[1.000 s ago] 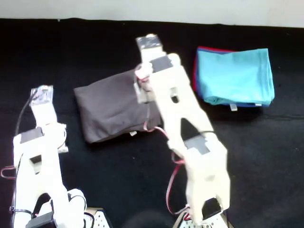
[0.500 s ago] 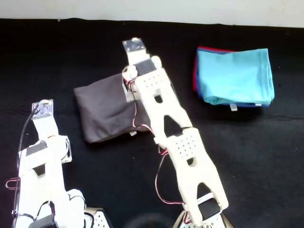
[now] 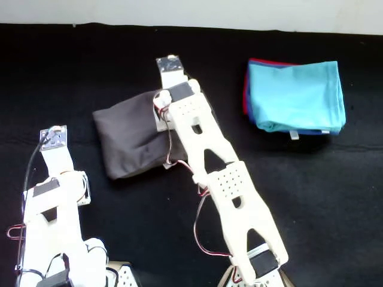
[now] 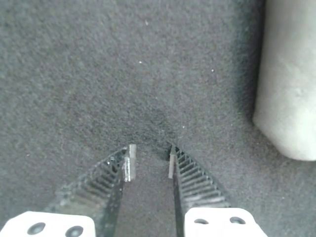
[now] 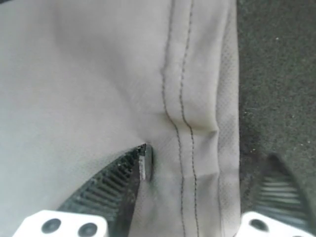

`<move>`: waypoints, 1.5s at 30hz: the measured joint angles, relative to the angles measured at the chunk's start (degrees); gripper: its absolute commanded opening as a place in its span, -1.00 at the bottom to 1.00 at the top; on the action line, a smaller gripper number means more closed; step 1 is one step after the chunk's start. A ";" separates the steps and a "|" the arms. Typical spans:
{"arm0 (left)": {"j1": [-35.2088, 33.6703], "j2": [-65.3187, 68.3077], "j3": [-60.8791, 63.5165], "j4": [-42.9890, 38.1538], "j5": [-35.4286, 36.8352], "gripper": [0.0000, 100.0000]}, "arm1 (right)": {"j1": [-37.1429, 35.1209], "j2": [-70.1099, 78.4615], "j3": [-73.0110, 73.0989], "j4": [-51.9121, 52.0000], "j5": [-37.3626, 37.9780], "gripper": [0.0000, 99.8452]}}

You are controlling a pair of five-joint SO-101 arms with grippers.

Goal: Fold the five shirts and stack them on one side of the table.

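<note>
The black bench (image 3: 335, 197), from above, carries a grey shirt (image 3: 128, 140) mid-left and a stack of folded shirts (image 3: 296, 95) far right; the left wrist view has the left end effector (image 4: 150, 160) slightly apart over bare bench, the right wrist view the right end effector (image 5: 208, 163) spread astride the grey shirt's hem

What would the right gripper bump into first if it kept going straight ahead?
The grey folded shirt: the right gripper points straight at its stitched hem, open across that edge. It may be touching the cloth; depth is unclear.
</note>
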 measured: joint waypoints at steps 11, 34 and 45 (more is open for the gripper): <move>0.00 0.00 0.00 0.00 0.00 -0.72 | 1.05 0.18 -2.29 1.67 1.41 -0.99; 0.00 -0.62 0.79 0.00 0.00 -0.72 | 24.18 -30.15 -3.78 13.45 27.25 -0.99; 0.00 -0.62 0.79 0.00 0.00 -0.72 | 33.76 -28.22 8.35 9.23 31.21 -0.99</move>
